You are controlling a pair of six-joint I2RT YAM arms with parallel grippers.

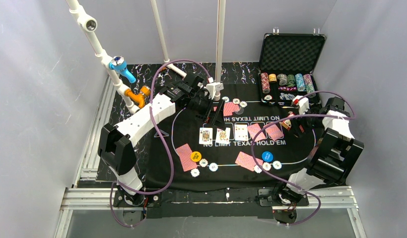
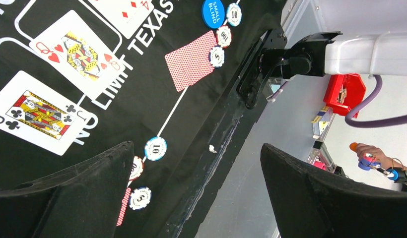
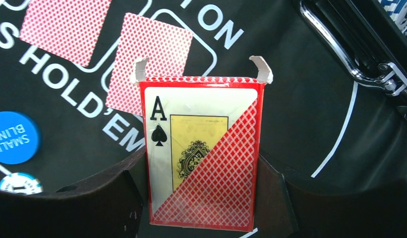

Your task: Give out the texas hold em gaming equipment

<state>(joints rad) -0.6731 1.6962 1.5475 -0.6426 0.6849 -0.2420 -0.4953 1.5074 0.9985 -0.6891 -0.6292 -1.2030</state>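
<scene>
Grey walls all round, and a black mat [image 1: 226, 179] covers the table. Far right, the case [image 1: 292, 52] stands open with its lid up and foam showing. Its tray carries a row of stacks [image 1: 286, 81], red, yellow, grey, green, pale blue and pink, and a few loose pieces lie in the slot in front, too small to name. Right gripper [image 3: 204, 198] sits low over the mat just in front of that case, and it has a card box [image 3: 204, 148] pinched upright between both fingers [image 3: 87, 198]. It's a red box with the ace of spades on its face and its top flaps open. Out on the mat, five board cards lie in a line: jack of clubs [image 2: 37, 111], queen of hearts [image 2: 77, 52], four of diamonds [image 2: 127, 12], then two backs [image 1: 265, 131] face down. Near left we've got the left cards [image 1: 185, 156] face down, the yellow button [image 1: 195, 156] at their edge, and three left chips [image 1: 203, 162] just beside it. Near right, the right cards [image 1: 247, 160] lie face down, with the blue button [image 1: 267, 156] marked SMALL BLIND and three right chips [image 1: 277, 164] alongside. At the far side, the far cards [image 1: 231, 108] show red backs, far chips [image 1: 236, 101] next to them. Left gripper [image 2: 196, 163] hangs above the far-left part of the mat, jaws spread wide, nothing between them.
</scene>
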